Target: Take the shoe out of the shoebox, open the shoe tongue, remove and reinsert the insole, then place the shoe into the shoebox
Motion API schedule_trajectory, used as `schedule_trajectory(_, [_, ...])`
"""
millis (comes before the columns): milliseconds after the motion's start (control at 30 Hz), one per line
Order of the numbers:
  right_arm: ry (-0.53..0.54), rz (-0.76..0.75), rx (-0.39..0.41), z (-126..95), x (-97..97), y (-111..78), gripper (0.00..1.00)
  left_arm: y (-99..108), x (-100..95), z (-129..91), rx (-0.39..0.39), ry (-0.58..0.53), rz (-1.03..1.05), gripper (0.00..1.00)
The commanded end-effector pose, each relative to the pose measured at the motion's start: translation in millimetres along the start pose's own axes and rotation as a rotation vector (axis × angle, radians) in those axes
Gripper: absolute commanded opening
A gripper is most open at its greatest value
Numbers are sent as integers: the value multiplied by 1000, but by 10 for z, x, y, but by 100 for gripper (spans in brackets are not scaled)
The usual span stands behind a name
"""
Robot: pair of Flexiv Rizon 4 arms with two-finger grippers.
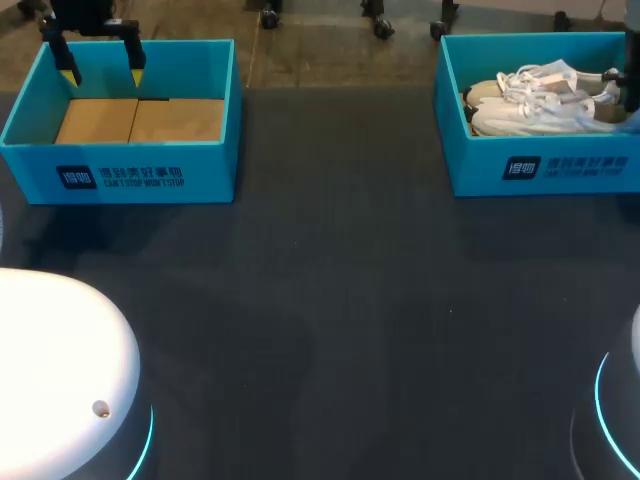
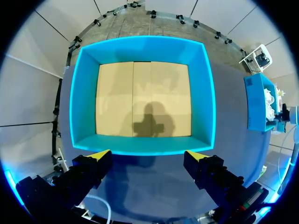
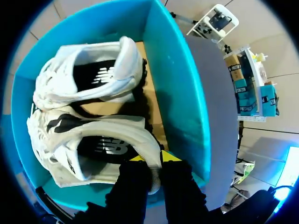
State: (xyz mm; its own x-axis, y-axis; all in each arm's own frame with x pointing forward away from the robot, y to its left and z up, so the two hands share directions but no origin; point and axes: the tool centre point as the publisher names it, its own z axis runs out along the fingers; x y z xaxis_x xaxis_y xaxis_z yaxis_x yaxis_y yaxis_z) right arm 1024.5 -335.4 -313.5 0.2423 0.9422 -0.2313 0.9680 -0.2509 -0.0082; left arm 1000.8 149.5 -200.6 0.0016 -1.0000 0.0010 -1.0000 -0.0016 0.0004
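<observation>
From my station, the right gripper (image 3: pixel 155 161) was down inside the right shoebox (image 3: pixel 174 84), a rectangular box with smooth turquoise walls. Its yellow tips pinched the padded heel collar of the near shoe (image 3: pixel 70 158) from both sides, so it was clamped on that shoe. The shoe was a white trainer with a soft, rounded upper and a dark lining. It sat upright on the box's tan cardboard bottom. A second shoe (image 3: pixel 126 60) of the same make lay just beside it, against the far wall.

Across the dark, matte table (image 1: pixel 330 300), well apart, stood the left shoebox (image 1: pixel 120 170), also turquoise. Its flat cardboard floor (image 1: pixel 140 120) showed a seam down the middle. The left gripper (image 1: pixel 102 72) hung above the box, wedge-shaped yellow tips spread wide, holding nothing.
</observation>
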Motion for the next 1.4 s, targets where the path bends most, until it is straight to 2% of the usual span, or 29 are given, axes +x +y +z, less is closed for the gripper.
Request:
schedule_trajectory(33, [-31,-7,-32,-497,-28,-119,0,4,-2,-1,0,0,1,100])
schedule_trajectory(367, [-106,-24,-104,-1379,-71,-246,0,4,-2,-1,0,0,1,100])
schedule_trajectory(500, [-125,-25,-119,-1617,-82,-310,0,4,-2,-1,0,0,1,100])
schedule_trajectory(733, [-143,-78,-111,-1982,31,-470,0,4,-2,-1,0,0,1,100])
schedule_trajectory(867, [-123,-73,-117,-2082,90,-485,0,4,-2,-1,0,0,1,100])
schedule_trajectory(1400, [-123,-73,-117,-2082,90,-485,0,4,-2,-1,0,0,1,100])
